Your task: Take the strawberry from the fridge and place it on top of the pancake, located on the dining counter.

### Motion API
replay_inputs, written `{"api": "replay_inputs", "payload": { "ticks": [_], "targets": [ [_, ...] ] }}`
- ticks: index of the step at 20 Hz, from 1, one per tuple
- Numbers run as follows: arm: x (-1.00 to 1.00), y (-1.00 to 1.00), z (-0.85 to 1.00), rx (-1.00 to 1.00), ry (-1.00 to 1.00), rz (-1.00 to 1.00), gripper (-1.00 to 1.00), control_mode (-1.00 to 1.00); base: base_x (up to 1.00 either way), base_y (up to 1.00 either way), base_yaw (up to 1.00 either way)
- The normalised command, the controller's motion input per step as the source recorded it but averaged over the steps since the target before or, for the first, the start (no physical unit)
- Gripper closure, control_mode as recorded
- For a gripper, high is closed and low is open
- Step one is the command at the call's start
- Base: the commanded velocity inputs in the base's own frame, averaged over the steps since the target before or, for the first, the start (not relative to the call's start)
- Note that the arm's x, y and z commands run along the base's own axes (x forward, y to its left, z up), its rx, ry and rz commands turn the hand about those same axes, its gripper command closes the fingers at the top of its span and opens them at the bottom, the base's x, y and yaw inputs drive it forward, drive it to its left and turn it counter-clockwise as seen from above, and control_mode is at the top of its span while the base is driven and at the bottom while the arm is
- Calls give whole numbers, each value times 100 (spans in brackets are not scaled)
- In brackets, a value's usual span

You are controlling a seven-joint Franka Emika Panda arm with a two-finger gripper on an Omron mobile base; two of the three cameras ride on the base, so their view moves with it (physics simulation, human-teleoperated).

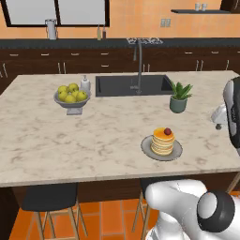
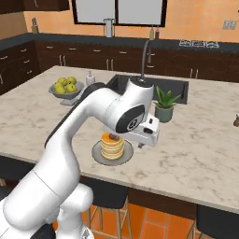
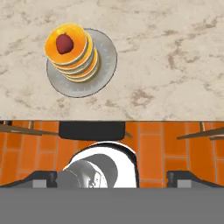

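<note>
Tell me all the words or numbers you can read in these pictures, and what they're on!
There are none to read. The strawberry, the pancake, its plate, the dining counter and the soap bottle all look plain, with no letters or numbers on them.

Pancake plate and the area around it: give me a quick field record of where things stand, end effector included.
strawberry: small dark-red berry resting on top of the stack
pancake: golden-tan round stack on a round grey plate
dining counter: beige marbled stone top, plate near its front edge
end effector: two dark fingertips spread wide, holding nothing, raised above the counter edge
nearby: green potted plant, grey bowl of yellow-green fruit, dark sink
task status: placement looks done
</note>
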Motion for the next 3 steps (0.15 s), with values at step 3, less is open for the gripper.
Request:
{"api": "replay_inputs", "payload": {
  "ticks": [3],
  "targets": [
    [0, 0, 0, 0, 0, 0, -100, -100, 0, 0, 0]
  ]
}}
